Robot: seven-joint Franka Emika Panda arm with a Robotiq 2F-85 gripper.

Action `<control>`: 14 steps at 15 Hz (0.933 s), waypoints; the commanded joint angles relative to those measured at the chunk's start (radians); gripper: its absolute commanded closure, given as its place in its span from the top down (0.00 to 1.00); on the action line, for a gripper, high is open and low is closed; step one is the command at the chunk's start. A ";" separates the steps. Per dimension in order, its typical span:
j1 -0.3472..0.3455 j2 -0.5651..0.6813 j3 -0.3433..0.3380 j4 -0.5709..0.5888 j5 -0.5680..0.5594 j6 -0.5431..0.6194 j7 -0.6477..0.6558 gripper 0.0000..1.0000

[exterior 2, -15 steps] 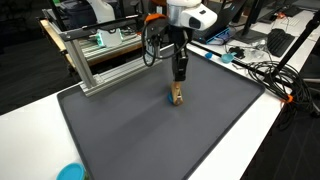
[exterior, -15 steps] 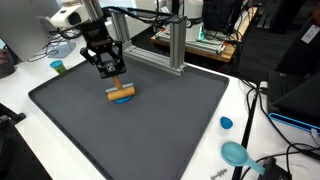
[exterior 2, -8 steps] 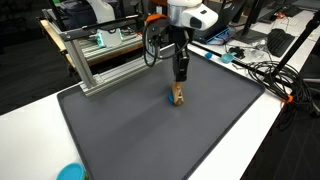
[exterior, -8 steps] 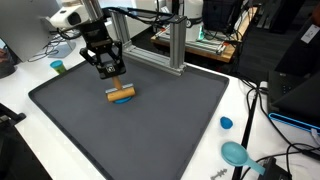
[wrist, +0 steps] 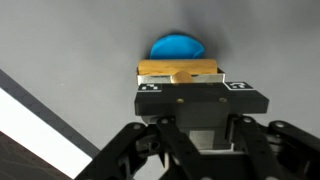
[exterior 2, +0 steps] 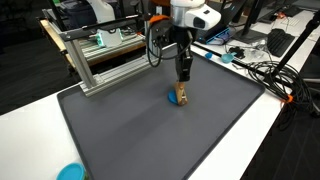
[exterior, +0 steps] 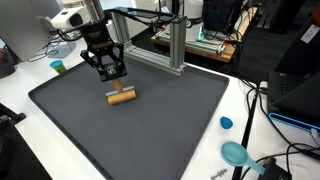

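A wooden cylinder is seen down on the mat [exterior: 170,120], well inside it and off toward one corner. A blue disc [wrist: 176,47] is tucked right beside it on the mat. The cylinder's thin stem [wrist: 178,75] is pinched by the gripper [exterior: 114,77], which is about half open straight above.

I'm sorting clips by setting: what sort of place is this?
Probably a robotics lab or workshop: an aluminium frame, tangled cables and a white bench carrying a gray mat.
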 commanded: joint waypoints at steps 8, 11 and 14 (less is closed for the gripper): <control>-0.013 0.035 -0.044 0.013 -0.029 -0.013 0.087 0.22; -0.002 0.028 -0.053 -0.006 -0.059 -0.061 0.099 0.22; 0.007 0.021 -0.064 -0.028 -0.095 -0.069 0.110 0.22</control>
